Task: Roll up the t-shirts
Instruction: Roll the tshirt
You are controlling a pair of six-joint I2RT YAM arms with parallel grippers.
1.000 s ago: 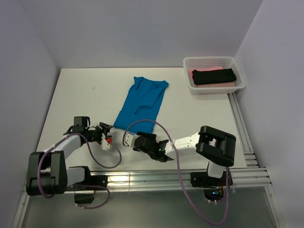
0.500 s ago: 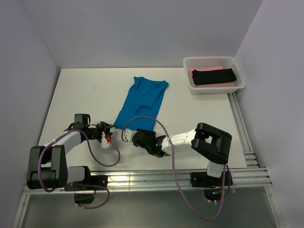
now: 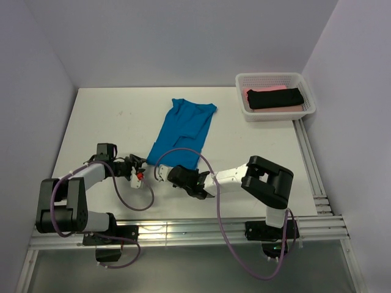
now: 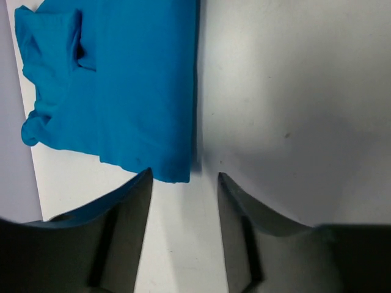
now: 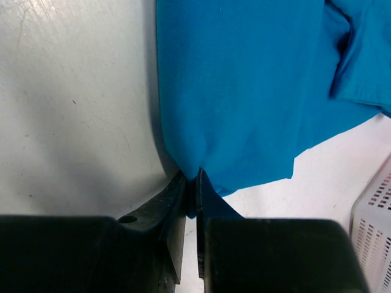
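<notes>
Blue t-shirt (image 3: 183, 128) lies flat on the table (image 3: 104, 122), folded lengthwise into a narrow strip, not rolled at all, near hem toward the arms. Right gripper (image 5: 192, 177) is clamped on a near-hem corner, with cloth pinched between its fingers. Left gripper (image 4: 184, 177) is released, fingers straddling the other near corner, nothing held. Black t-shirt (image 3: 275, 97) and pink t-shirt (image 3: 249, 93) sit bundled in the basket (image 3: 275, 78) at far right, look done. Blue one looks barely started: left grip, the roll itself and stowing all remain.

top: high, from near edge, whole table (image 3: 104, 116) | wrists: low, close-up — both share blue t-shirt (image 4: 122, 91) hem
</notes>
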